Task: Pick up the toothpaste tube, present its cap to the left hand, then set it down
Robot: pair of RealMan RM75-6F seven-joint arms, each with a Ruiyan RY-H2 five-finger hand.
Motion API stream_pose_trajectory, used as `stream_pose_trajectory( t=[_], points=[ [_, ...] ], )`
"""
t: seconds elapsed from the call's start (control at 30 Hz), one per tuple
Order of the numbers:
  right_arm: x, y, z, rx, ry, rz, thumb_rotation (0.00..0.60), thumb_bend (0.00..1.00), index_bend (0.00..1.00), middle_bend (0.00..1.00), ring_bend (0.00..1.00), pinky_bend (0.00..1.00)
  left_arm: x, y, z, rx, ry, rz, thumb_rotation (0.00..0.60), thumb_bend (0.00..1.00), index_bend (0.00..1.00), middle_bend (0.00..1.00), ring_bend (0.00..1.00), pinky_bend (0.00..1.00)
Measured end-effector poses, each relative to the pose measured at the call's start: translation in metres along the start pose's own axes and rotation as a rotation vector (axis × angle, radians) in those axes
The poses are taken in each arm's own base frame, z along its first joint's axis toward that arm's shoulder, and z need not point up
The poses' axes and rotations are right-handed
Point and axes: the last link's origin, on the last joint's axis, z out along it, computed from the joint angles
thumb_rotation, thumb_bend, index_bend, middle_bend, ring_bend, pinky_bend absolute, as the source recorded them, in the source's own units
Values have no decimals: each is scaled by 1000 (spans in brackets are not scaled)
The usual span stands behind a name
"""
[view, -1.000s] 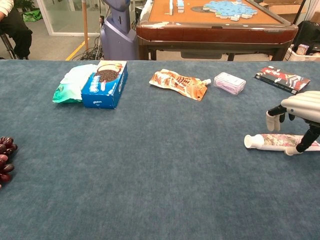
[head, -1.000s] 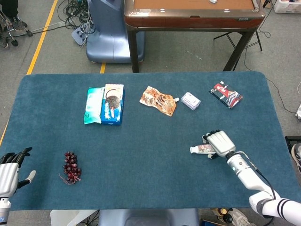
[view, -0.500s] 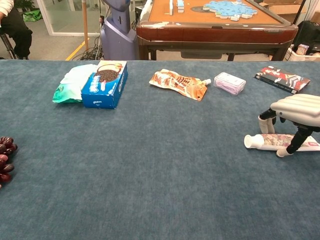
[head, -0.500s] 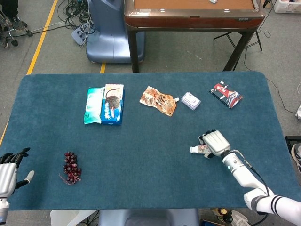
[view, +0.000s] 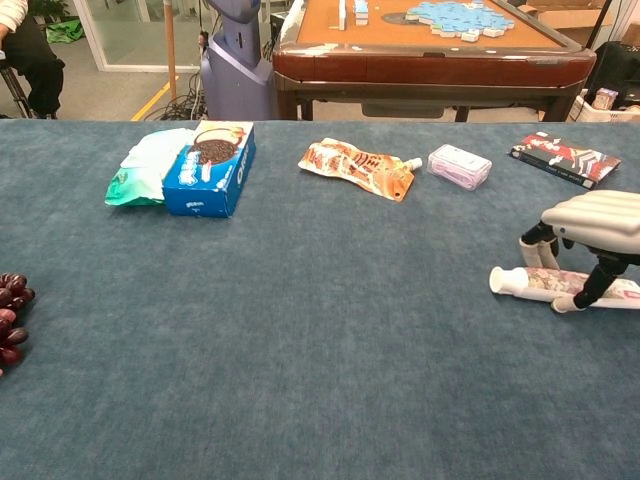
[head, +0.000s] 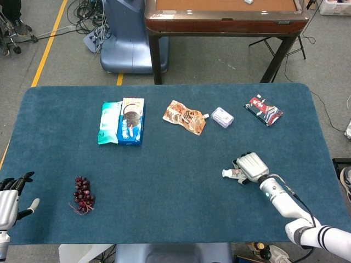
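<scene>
I am looking down on one blue felt-covered table [head: 175, 208] with my two robot hands over it. My right hand [head: 252, 166], white with dark fingers, sits at about four o'clock on the table, arched palm-down over the single white toothpaste tube with a printed pinkish body [view: 540, 284]. The tube lies flat on the felt, its white cap pointing toward nine o'clock. In the chest view the fingers [view: 540, 250] reach down on the far side of the tube and the thumb on the near side, straddling it; I cannot tell whether they are actually squeezing it. My left hand [head: 11, 200] is at about eight o'clock, over the table's near-left corner, fingers spread and holding nothing. Near it lies one bunch of dark red grapes [head: 83, 194]. Across the far half I count five more items: one pale green soft packet [head: 109, 121], one blue cookie box [head: 132, 120] touching it, one orange spouted pouch [head: 185, 116], one small clear lilac-tinted pack [head: 222, 117] and one flat dark red-printed packet [head: 264, 109].
</scene>
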Motion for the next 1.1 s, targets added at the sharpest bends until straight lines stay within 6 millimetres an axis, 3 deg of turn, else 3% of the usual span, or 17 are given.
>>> stream_pose_trajectory(
  t=[0.3, 0.83, 1.1],
  points=[
    [23, -9, 5, 56, -48, -35, 600, 989, 628, 607, 512, 455, 6, 10, 10, -67, -4, 5, 600, 227, 181, 319, 318, 163],
    [96, -32, 30, 175, -115, -82, 600, 1000, 734, 683, 631, 543, 18, 66, 66, -402, -103, 72, 600, 226, 186, 365, 345, 163],
    [112, -42, 33, 206, -141, -91, 600, 1000, 759, 698, 647, 551, 21, 80, 75, -459, -104, 58, 600, 226, 186, 373, 347, 163]
  ],
)
